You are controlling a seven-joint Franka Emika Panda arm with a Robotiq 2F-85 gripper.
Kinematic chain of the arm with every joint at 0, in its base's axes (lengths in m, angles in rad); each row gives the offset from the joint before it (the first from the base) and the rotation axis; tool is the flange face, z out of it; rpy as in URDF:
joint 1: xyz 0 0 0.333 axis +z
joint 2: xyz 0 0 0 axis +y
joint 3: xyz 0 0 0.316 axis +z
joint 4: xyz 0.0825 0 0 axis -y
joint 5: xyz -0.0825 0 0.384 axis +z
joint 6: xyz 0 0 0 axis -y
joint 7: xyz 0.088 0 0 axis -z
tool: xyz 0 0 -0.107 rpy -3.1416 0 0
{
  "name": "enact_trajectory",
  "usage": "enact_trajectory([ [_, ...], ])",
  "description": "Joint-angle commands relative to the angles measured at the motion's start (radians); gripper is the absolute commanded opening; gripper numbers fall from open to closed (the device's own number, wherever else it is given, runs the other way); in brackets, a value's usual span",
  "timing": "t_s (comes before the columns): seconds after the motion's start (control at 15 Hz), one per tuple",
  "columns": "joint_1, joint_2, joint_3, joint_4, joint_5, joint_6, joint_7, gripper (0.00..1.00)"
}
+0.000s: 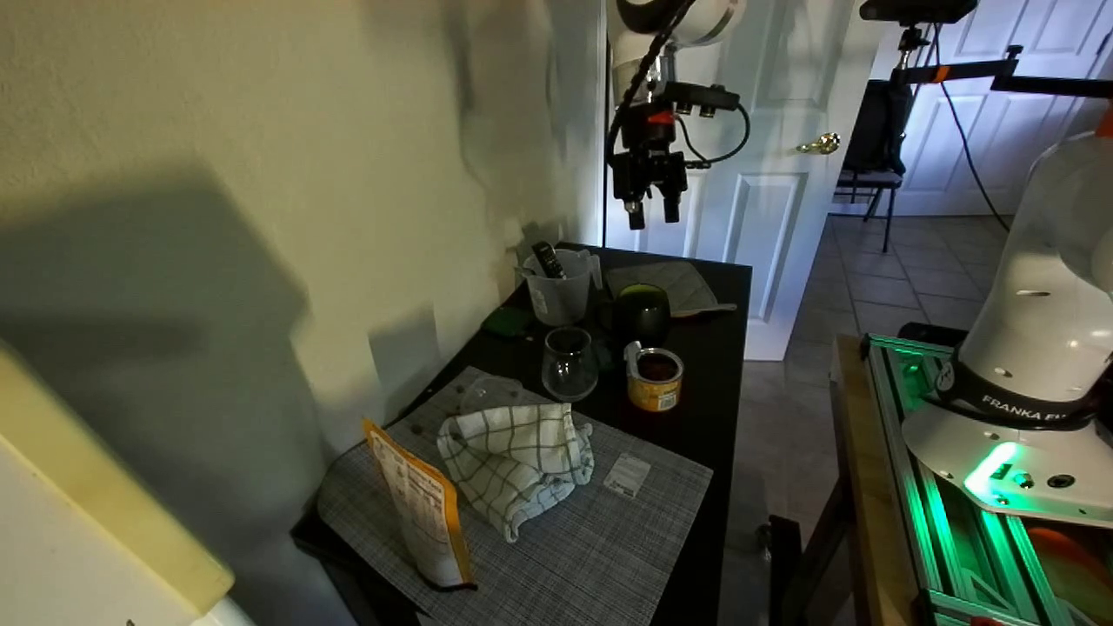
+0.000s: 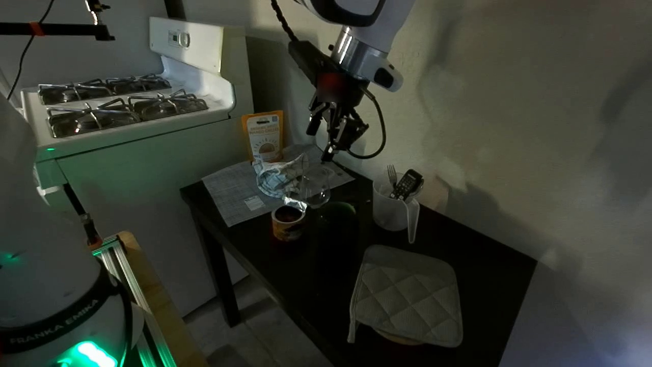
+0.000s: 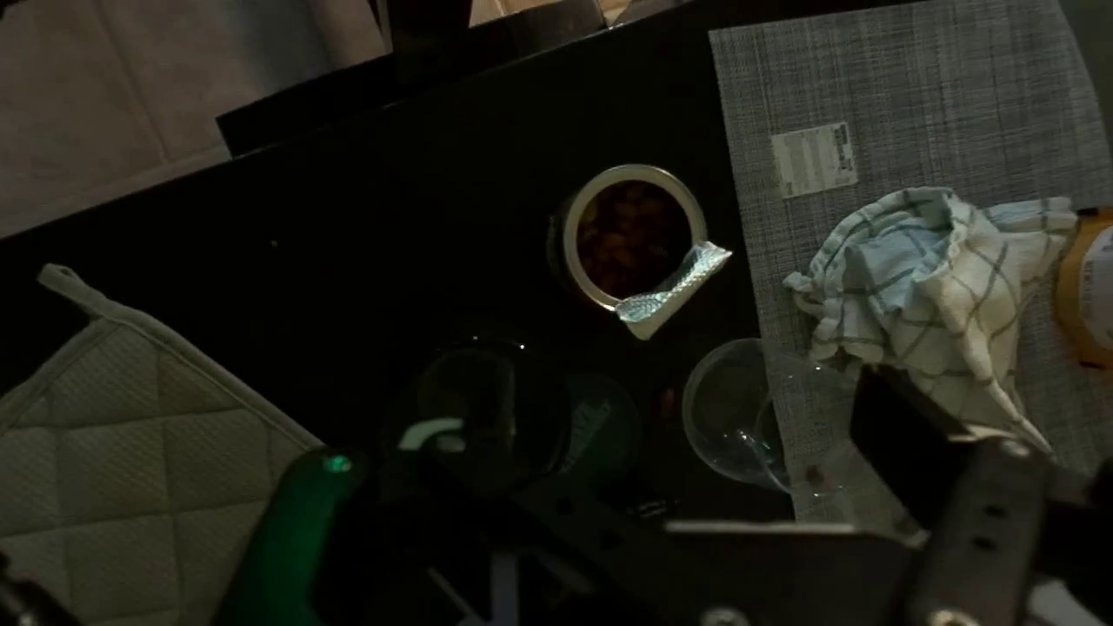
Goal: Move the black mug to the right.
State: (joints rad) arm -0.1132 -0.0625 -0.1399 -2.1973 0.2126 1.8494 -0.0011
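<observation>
Pale wall [image 1: 365, 130] ran beside the bench [image 1: 709, 382], white door [image 1: 783, 209] behind it; light poor. In an exterior view the tool [image 1: 655, 214] hung well above the bench, jaws pointing down and spread, released. Black mug [image 1: 643, 320] stood upright on the bench, greenish tint inside its rim, between a plastic pitcher [image 1: 556, 304] and an opened can [image 1: 654, 396]. Clear glass [image 1: 569, 374] stood near the can. Checked towel [image 1: 522, 461], crumpled, and an upright orange-edged pouch [image 1: 422, 509] were on a grey placemat [image 1: 609, 539].

In an exterior view a white stove [image 2: 153, 132] stood beyond the bench. Mug was nearly lost against the dark top, its green-tinged rim the part that showed. Pitcher held a fork [image 2: 391, 175] and a black keypad device [image 2: 407, 184]. Quilted pot holder [image 2: 412, 290] lay near, mug between it and the glass.

Wrist view: can's foil lid [image 3: 674, 287] was curled back at the rim, dark contents showing. Mug sat in deep shadow near the lower middle, outline hard to make out. Jaws stood wide apart along the lower edge.
</observation>
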Motion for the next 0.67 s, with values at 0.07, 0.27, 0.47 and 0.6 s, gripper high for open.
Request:
enact_trajectory([
  [0.07,-0.008,0.007,0.001,0.018,0.013,-0.019,0.0,1.0],
  [0.27,-0.009,0.011,0.002,0.026,0.005,-0.017,0.009,1.0],
  [0.47,-0.015,0.065,-0.004,0.031,0.003,0.028,0.0,1.0],
  [0.6,-0.021,0.095,-0.007,0.029,0.01,0.078,-0.006,1.0],
])
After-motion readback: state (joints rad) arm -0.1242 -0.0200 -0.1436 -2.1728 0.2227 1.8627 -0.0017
